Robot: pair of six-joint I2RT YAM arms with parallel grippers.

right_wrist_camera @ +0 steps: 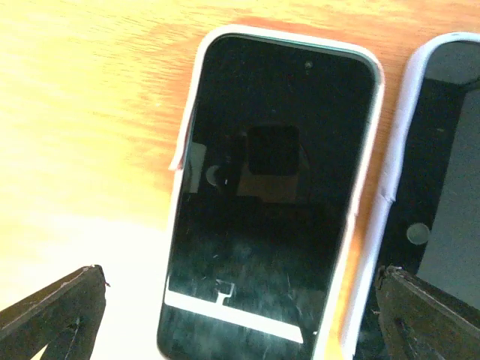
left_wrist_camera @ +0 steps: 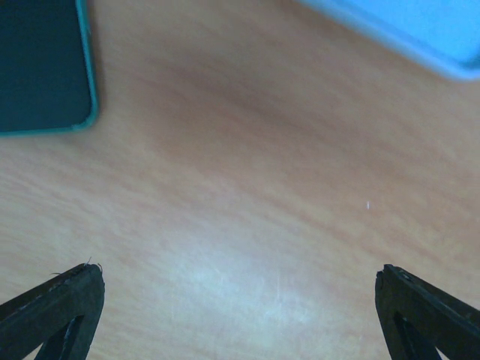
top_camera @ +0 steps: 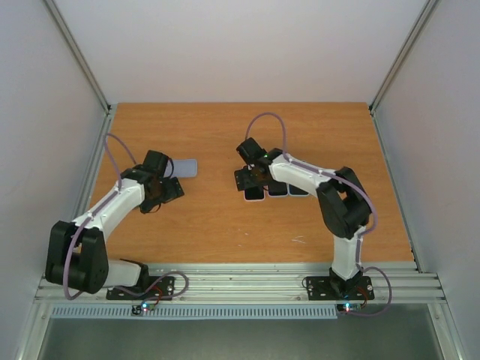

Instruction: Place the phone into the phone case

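— Right wrist view: our right hand (right_wrist_camera: 240, 277) hangs released, its fingers (right_wrist_camera: 60, 307) spread wide and holding nothing. What lies under it?

— The phone (right_wrist_camera: 274, 195), flat on the bench (right_wrist_camera: 90, 112), screen up, directly below and between the fingers. Its long axis runs straight away from the hand, so closing would meet its two long sides.

— And the case?

— A pale case (right_wrist_camera: 300, 39) already rims it all round. At the left edge the rim looks slightly lifted, but we cannot tell whether it is fully seated. If anything is left, we judge it a press there, not a pick.

— Neighbours?

— A second phone (right_wrist_camera: 450, 187) lies just beside it on the right, parallel, leaving that finger little room.

— Our left hand (left_wrist_camera: 240, 277)?

— Released too, and empty, over bare bench. A teal-edged phone (left_wrist_camera: 41, 64) lies ahead to its left and a blue case (left_wrist_camera: 420, 30) ahead to its right, both apart from its fingers.

— So which arm is nearer?

— The right arm (top_camera: 330, 187), plainly. It reaches forward and inward with its elbow folded and the hand over the phone. The left sits well apart across the bench.
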